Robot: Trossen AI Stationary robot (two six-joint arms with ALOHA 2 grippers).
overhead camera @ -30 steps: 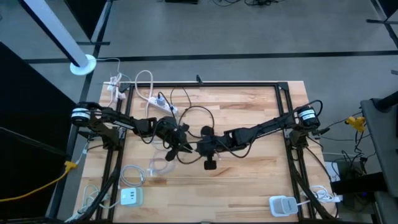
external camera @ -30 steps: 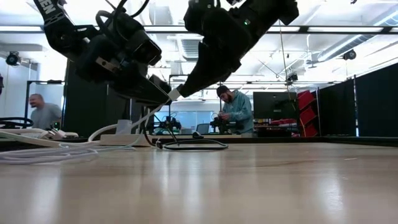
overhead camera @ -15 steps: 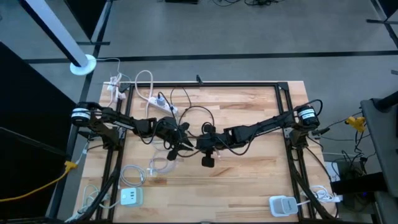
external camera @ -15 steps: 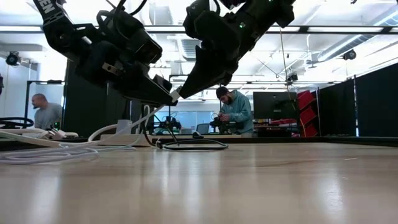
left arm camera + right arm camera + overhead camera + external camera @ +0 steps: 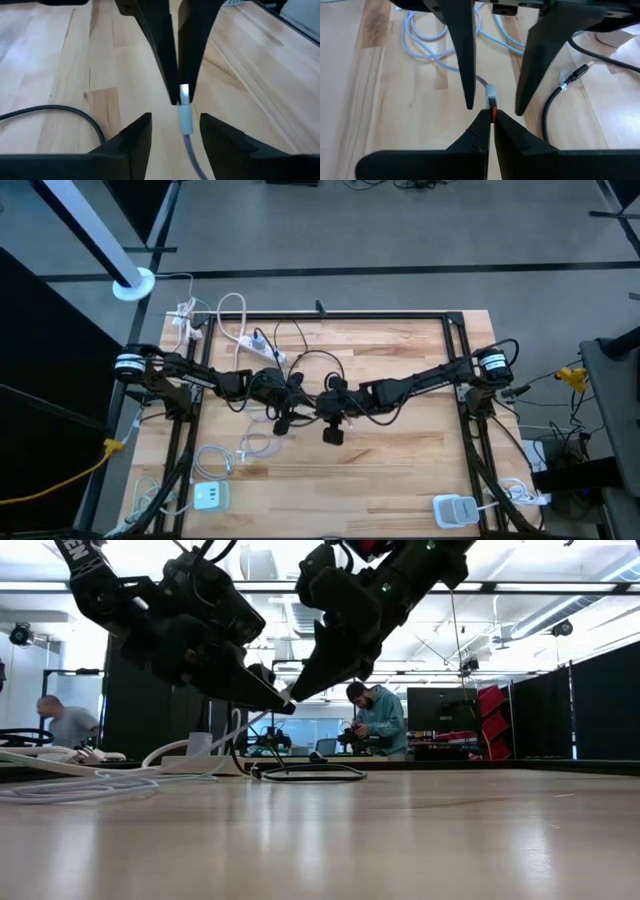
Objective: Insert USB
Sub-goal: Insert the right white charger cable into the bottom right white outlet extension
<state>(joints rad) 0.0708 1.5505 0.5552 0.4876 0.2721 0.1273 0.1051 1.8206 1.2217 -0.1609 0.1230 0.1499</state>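
A white USB plug on a pale cable hangs above the table's middle between my two grippers. My right gripper comes from the table's right and is shut on it. My left gripper faces it from the left and is open. Its two fingers stand on either side of the plug's white housing without touching it. In the high view the two grippers meet tip to tip, left and right. The cable's coil lies on the wood below. My right gripper pinches the plug's metal end between its two fingertips. The fingers slant down from the table's right and lie in line with the plug. The plug is clear of the table, and its cable trails down and away toward the coil.
A black cable loops behind the grippers, its plug lying on the wood. A white power strip lies at the far left. White chargers sit near the front corners, left and right. People stand in the room beyond.
My left gripper has opened and let go of the USB plug, its fingers now standing apart beside the housing. My right gripper has stayed shut on the plug's metal end, and the plug has stayed clear of the table.
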